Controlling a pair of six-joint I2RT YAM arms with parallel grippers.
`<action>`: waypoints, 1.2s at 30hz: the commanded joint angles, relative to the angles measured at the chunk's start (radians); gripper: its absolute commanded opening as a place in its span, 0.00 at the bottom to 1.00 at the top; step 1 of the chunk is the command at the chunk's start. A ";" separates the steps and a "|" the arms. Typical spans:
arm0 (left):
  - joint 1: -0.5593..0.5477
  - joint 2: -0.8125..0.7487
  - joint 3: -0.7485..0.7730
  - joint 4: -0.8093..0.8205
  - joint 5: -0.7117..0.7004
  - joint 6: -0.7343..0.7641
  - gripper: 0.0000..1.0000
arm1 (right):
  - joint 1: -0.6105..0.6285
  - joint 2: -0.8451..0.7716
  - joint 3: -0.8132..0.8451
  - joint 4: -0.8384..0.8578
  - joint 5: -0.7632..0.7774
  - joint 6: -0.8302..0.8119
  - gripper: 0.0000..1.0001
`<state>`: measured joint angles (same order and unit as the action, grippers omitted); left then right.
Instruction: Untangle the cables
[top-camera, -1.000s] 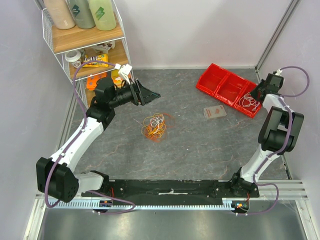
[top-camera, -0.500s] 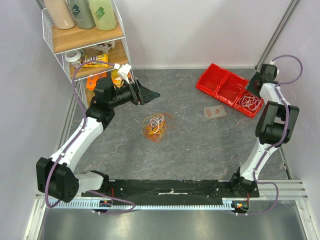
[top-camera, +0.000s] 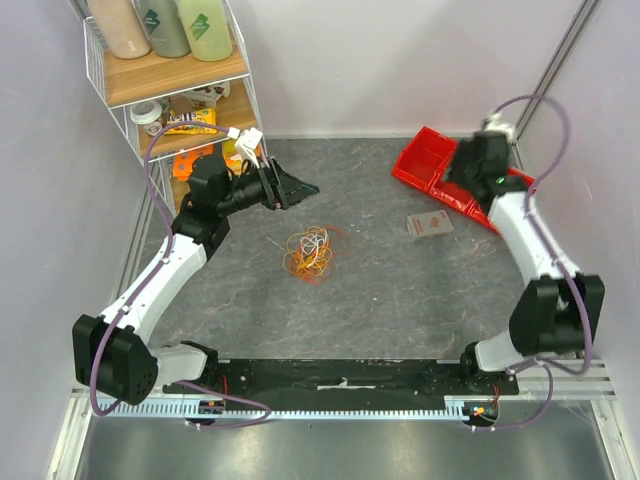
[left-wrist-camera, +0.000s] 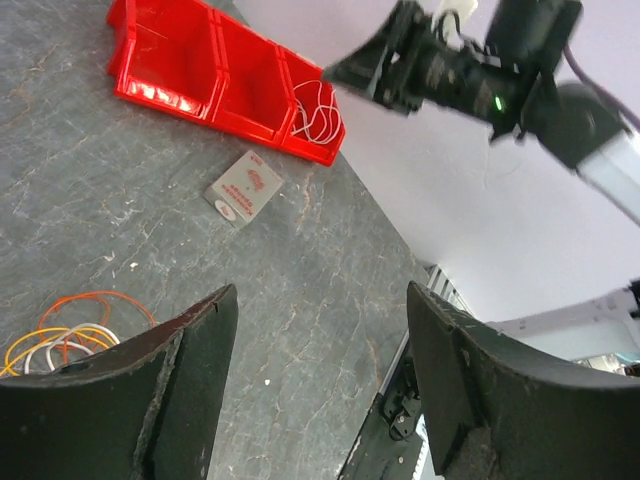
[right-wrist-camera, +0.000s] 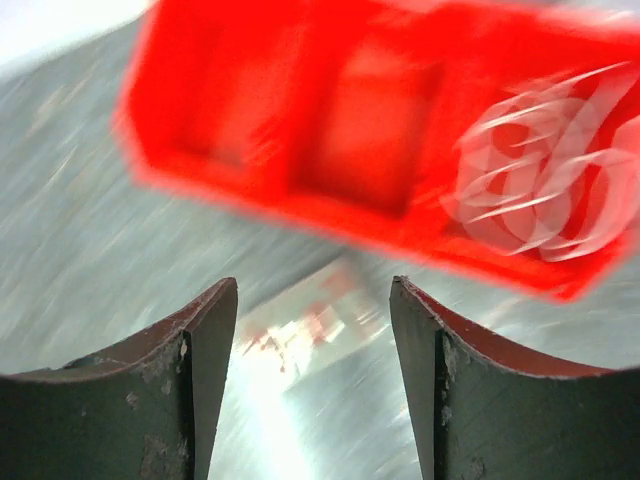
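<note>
Cables (top-camera: 312, 253): one tangled clump, lying loose.
Thin orange, yellow and white wires curled in small overlapping loops, flat on the bench (top-camera: 400, 290) near its centre, slightly toward the left edge.

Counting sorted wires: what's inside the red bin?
A coiled white cable in one end compartment of the red bin; the other two look empty. Overhead, the right arm hides part.

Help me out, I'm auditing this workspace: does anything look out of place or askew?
The red plastic three-compartment bin sits slanted at the far right, with a coil of thin white wire in its end compartment, apart from the orange, yellow and white cable tangle in the middle. Nothing looks spilled or damaged.
</note>
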<state>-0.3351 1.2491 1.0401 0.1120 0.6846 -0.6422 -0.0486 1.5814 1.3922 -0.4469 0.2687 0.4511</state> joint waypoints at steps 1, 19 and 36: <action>0.004 0.004 -0.002 -0.012 -0.046 0.033 0.73 | 0.255 -0.207 -0.330 0.251 -0.265 0.085 0.69; 0.085 -0.055 -0.171 -0.180 -0.140 -0.053 0.54 | 0.877 -0.031 -0.449 0.651 -0.206 0.182 0.54; -0.025 0.036 -0.407 0.071 -0.124 -0.102 0.86 | 0.888 -0.079 -0.470 0.637 -0.229 0.162 0.00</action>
<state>-0.3080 1.1820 0.5789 0.1474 0.6121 -0.7692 0.8360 1.6672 0.9752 0.1646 0.0319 0.6090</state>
